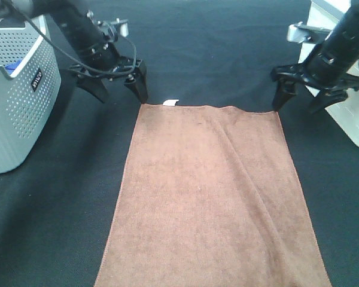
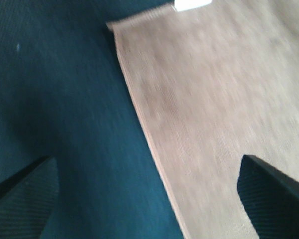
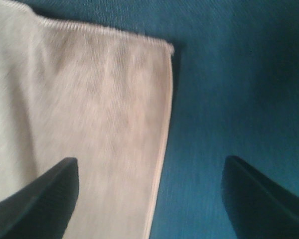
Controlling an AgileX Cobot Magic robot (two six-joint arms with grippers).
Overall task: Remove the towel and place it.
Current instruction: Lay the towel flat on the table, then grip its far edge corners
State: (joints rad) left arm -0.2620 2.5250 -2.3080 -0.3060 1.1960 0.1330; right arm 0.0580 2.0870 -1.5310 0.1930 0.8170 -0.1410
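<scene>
Towel (image 1: 212, 197) lies flat on the dark mat (image 1: 48, 227), with its tag (image 1: 171, 102) edge toward both grippers. Left gripper (image 1: 123, 98): fingers (image 1: 140, 84) spread wide, holding nothing. One tip sits right at the tag-side corner, contact unclear. Right gripper (image 1: 297, 107): also wide open and empty, one tip at the other corner. Basket (image 1: 18, 119) sits outboard of the left fingers, blue item (image 1: 11, 67) inside.

Both arms reach in from the far side, one at each flank, black wrists angled steeply downward. The left gripper (image 1: 121, 93) points down with its jaws spread wide, nothing between them. The right gripper (image 1: 298, 103) mirrors it, jaws apart too, empty, fingertips above the table.
</scene>
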